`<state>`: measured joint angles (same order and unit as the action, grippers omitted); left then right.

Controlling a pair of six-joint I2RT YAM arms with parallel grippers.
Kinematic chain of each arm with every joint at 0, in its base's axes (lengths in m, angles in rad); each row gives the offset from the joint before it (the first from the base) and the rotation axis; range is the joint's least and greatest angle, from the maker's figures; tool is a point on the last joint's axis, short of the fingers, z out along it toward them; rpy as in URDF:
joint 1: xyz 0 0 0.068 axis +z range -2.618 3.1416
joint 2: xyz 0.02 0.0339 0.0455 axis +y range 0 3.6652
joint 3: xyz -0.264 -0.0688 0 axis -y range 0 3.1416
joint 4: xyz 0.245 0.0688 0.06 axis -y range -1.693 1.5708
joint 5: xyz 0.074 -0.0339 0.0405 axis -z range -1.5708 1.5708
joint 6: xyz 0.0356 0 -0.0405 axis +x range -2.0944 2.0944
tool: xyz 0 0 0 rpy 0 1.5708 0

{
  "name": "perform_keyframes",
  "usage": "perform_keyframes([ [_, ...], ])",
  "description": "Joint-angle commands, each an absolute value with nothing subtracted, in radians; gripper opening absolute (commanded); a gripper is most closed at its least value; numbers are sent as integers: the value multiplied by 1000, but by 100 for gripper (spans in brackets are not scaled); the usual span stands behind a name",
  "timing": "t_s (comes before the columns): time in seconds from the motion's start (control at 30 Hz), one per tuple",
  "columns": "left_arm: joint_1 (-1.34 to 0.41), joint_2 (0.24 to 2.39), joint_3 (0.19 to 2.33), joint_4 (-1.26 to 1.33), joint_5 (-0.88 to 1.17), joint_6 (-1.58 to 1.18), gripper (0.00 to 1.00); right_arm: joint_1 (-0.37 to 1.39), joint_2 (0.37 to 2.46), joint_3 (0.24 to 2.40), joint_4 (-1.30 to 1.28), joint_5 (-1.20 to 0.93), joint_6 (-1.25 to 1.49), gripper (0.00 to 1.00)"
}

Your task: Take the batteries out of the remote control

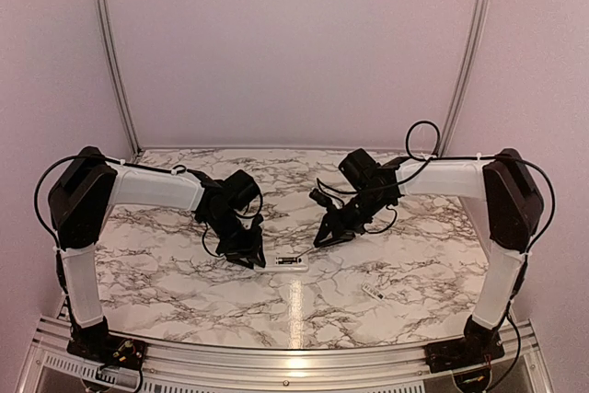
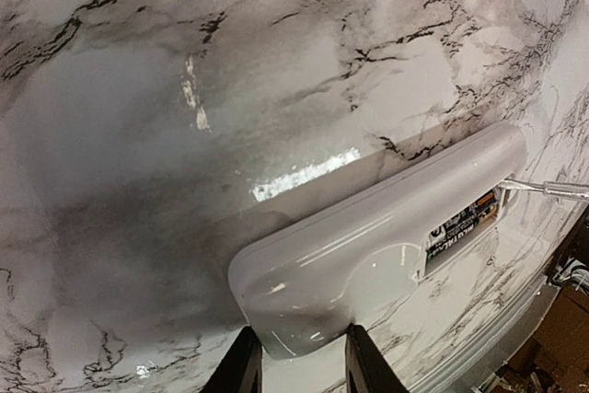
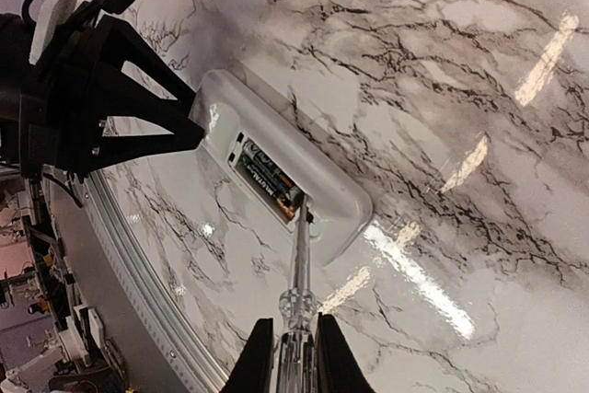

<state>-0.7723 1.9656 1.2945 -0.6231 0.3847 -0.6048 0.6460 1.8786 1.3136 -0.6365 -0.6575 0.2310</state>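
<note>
The white remote control [image 1: 293, 262] lies on the marble table with its open recess facing up. The batteries [image 3: 267, 181] sit in that recess, dark with a copper end; one also shows in the left wrist view [image 2: 465, 223]. My left gripper [image 2: 299, 367] is shut on the rounded end of the remote [image 2: 368, 246], one finger on each side. My right gripper [image 3: 287, 356] is shut on the clear handle of a thin grey rod tool [image 3: 300, 255]. The rod's tip rests at the near end of the batteries in the recess.
A small white flat chip [image 1: 371, 292] lies on the table to the right of the remote. The table's metal front edge [image 3: 147, 292] runs close by the remote. Both arms meet over the middle of the table [image 1: 184, 283].
</note>
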Motion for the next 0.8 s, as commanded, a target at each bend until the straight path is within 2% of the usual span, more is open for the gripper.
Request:
perform_keyframes([
  [0.0, -794, 2022, 1290, -568, 360, -591, 24, 675, 1895, 1263, -536, -722, 245, 0],
  [0.77, -795, 2011, 1272, -571, 352, -591, 24, 656, 1874, 1125, -401, -783, 258, 0],
])
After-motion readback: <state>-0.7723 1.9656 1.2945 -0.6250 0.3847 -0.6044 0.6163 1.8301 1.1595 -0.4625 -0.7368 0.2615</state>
